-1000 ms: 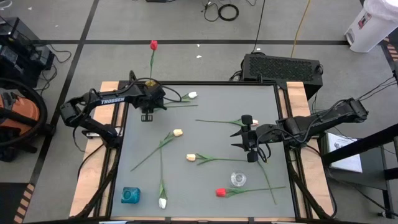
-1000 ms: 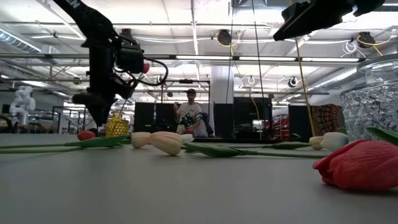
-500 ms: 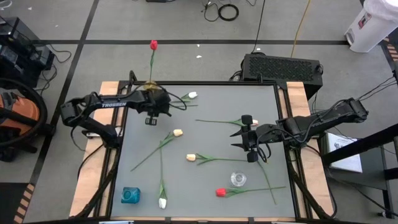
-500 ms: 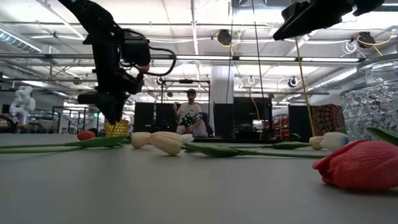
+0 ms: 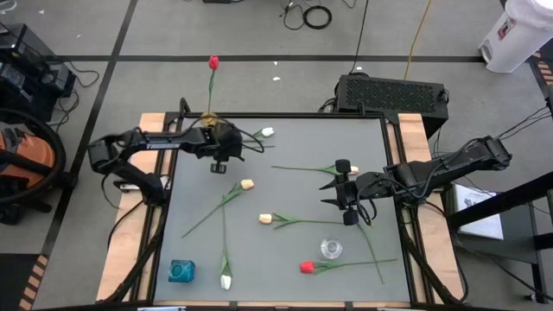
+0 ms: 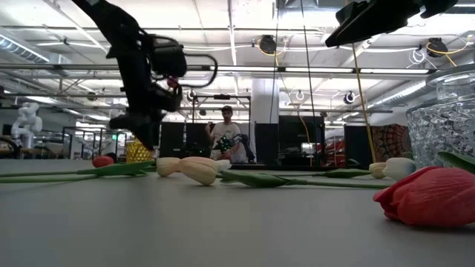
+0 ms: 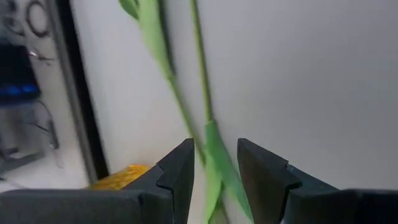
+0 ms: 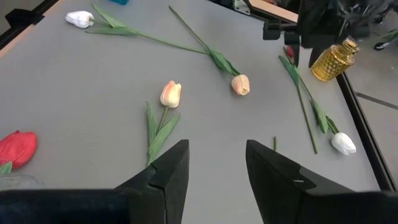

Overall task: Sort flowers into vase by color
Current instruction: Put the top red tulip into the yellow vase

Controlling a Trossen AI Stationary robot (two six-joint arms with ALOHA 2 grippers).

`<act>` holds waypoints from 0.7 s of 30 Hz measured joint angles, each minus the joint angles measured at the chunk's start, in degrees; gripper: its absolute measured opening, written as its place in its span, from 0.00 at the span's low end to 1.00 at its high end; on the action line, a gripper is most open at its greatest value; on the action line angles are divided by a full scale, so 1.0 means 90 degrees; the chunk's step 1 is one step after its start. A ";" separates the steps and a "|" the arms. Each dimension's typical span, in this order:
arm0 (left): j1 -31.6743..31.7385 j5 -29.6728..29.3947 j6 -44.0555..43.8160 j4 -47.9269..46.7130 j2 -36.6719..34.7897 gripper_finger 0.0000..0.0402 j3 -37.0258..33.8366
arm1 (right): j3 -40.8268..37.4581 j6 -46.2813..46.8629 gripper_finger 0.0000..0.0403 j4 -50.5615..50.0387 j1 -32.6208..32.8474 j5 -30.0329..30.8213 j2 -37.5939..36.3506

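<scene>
Presumably light and limp, the flowers [image 5: 285, 221] lie scattered over the table [image 5: 363, 138]; grasp mid-stem. Left gripper [image 5: 219, 162], at ten o'clock, and right gripper [image 5: 344, 191], at three o'clock, both stand parted, empty.

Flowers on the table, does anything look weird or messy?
Yes. One red flower stands in the yellow vase at the table's far edge; the other tulips, like the red one beside the clear vase, lie scattered flat.
</scene>
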 joint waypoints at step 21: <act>0.0292 -0.0042 0.0170 0.0506 0.0817 0.32 0.0127 | 0.0000 0.0000 0.37 -0.0022 0.0000 0.0000 0.0000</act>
